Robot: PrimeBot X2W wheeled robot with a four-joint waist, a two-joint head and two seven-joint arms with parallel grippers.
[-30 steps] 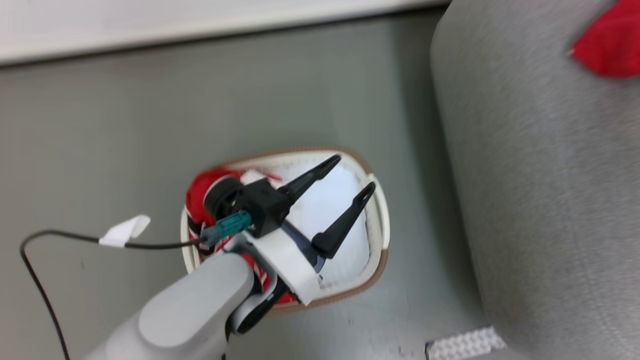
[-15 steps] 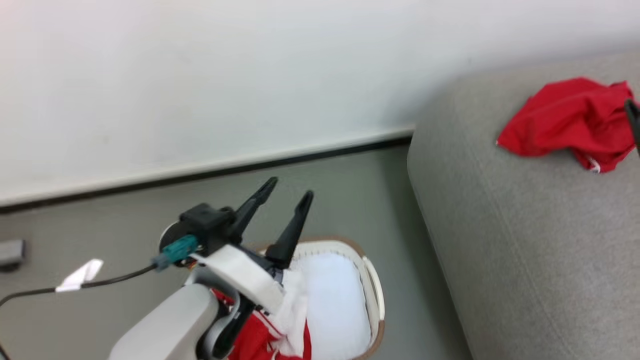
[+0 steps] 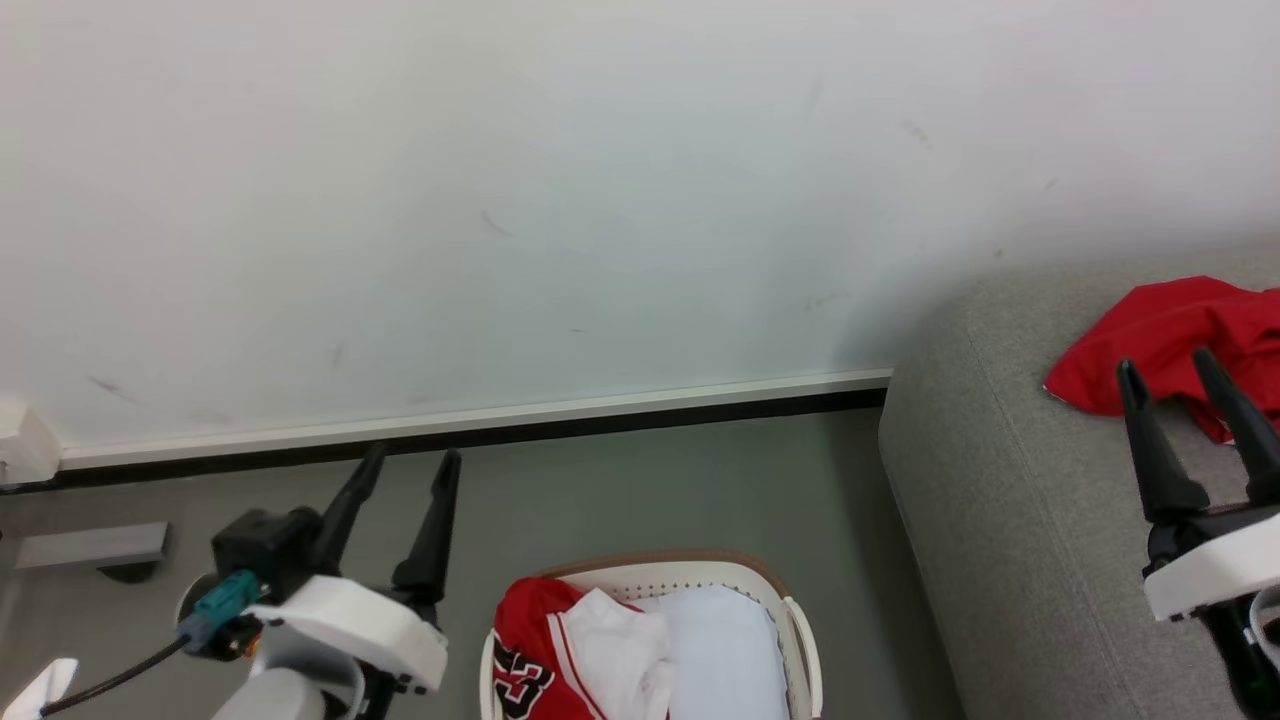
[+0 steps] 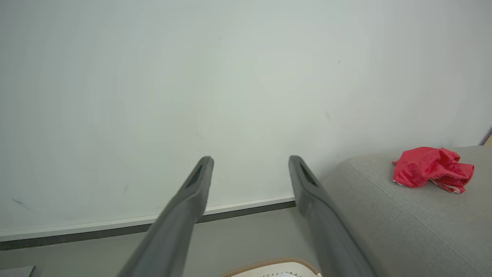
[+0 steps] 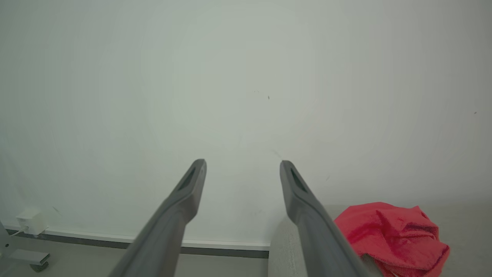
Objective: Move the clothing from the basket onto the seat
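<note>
A red jersey point(image 3: 535, 650) with white lining and a black-and-white number lies in the left half of the cream basket point(image 3: 800, 640), whose brown rim also peeks in as the basket point(image 4: 269, 265) at the bottom of the left wrist view. A crumpled red garment point(image 3: 1175, 335) rests on the grey seat point(image 3: 1010, 540); I see that garment point(image 4: 432, 169) on the seat point(image 4: 403, 223) from the left wrist, and the garment point(image 5: 392, 234) from the right wrist. My left gripper point(image 3: 410, 462) hangs open and empty, left of the basket. Over the seat, my right gripper point(image 3: 1165, 362) stands open and empty, just in front of the garment.
A white wall with a white and black baseboard point(image 3: 480, 425) runs behind the grey floor point(image 3: 640, 490). A grey block point(image 3: 90, 545) lies on the floor at the far left, beside a small white box point(image 3: 25, 440) on the wall. A black cable point(image 3: 110, 680) trails from my left wrist.
The head camera has tilted up, so the whole picture shifted. My left gripper rose out of the basket, empty, and now hangs beside it. My right gripper has come into view over the seat.
</note>
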